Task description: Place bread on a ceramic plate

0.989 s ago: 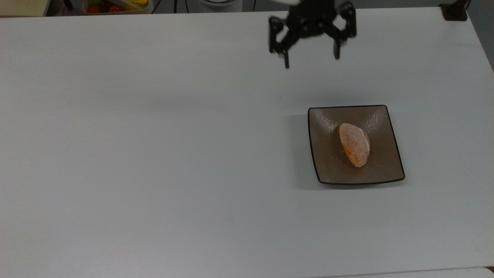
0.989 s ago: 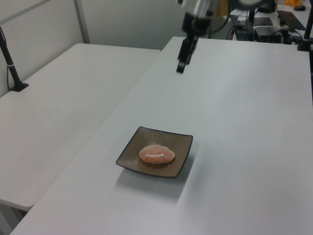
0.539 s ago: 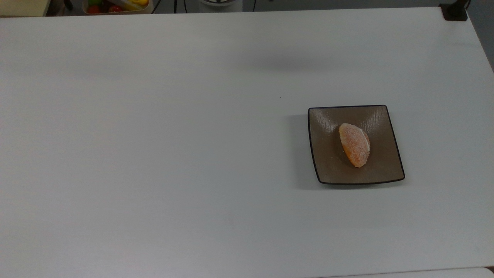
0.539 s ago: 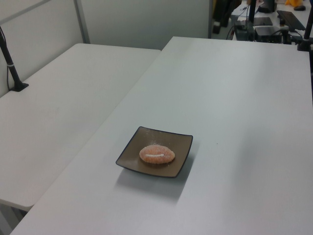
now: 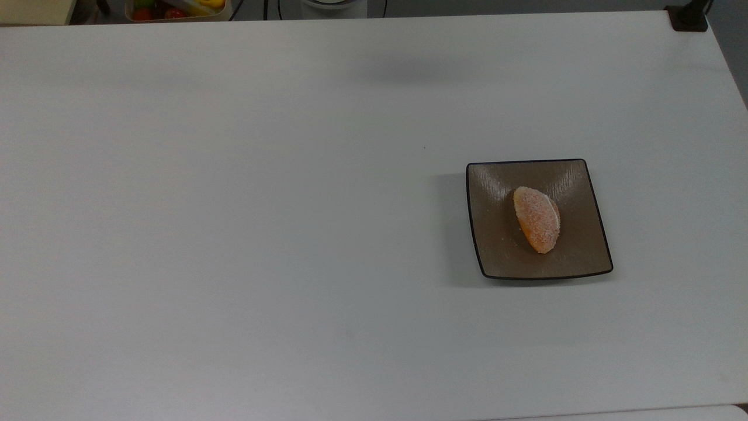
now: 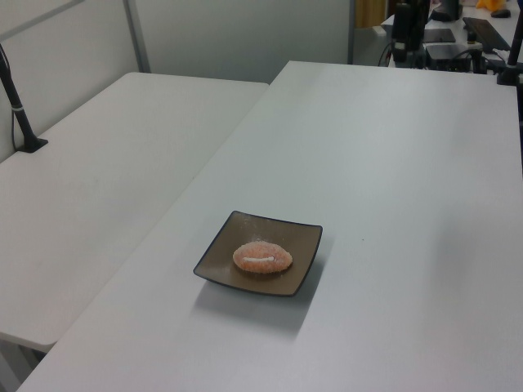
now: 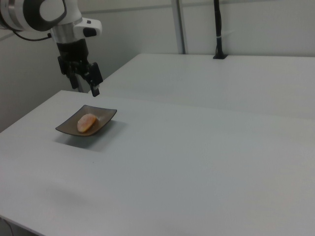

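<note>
1. One bread (image 7: pixel 87 122), an oval orange-brown roll with a pale speckled crust, lies in the shallow centre of the ceramic plate (image 7: pixel 101 124); in the right view both sit below the claw and farther from the camera.
2. Plate: square, glossy brown, thin dark rim, flat on the white table (image 7: pixel 197 162), carrying nothing but the roll.
3. Claw (image 7: pixel 84 81): hangs high up, well to the near side of the plate in the right view, apart from plate and roll. Its two dark fingers (image 7: pixel 95 88) point downward with a clear gap between them, and they appear to grip nothing, though the background behind them is dark.
4. Second table (image 7: pixel 221 73): lies farther back than the claw in the right view, with a black post (image 7: pixel 217 29) at its far edge.
</note>
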`<state>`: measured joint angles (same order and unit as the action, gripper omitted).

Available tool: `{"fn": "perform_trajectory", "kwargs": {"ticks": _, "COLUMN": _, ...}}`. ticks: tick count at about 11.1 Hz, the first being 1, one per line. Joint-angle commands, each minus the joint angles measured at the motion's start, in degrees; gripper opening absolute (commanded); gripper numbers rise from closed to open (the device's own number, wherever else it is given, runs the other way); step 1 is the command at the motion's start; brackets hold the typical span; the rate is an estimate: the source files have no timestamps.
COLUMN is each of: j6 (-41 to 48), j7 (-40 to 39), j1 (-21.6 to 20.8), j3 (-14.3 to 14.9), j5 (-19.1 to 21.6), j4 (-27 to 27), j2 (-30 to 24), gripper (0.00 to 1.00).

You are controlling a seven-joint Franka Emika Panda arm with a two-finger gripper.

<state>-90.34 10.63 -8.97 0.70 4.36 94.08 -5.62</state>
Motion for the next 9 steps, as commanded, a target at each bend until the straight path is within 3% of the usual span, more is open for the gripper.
{"fn": "perform_trajectory", "kwargs": {"ticks": 1, "j6": -1.06, "j7": -2.69, "j1": -0.43, "j3": 0.88, "j5": -0.84, "j4": 1.98, "j2": -1.42, "gripper": 1.0}}
{"fn": "perform_trajectory", "kwargs": {"ticks": 4, "j6": -8.77, "j7": -10.18, "j1": -0.44, "j3": 1.23, "j5": -0.75, "j4": 2.07, "j2": 0.6, "gripper": 1.0}}
{"fn": "perform_trajectory", "kwargs": {"ticks": 9, "j6": -10.21, "j7": -10.19, "j1": -0.44, "j3": 2.38, "j5": -0.84, "j4": 2.07, "j2": 0.96, "gripper": 1.0}}
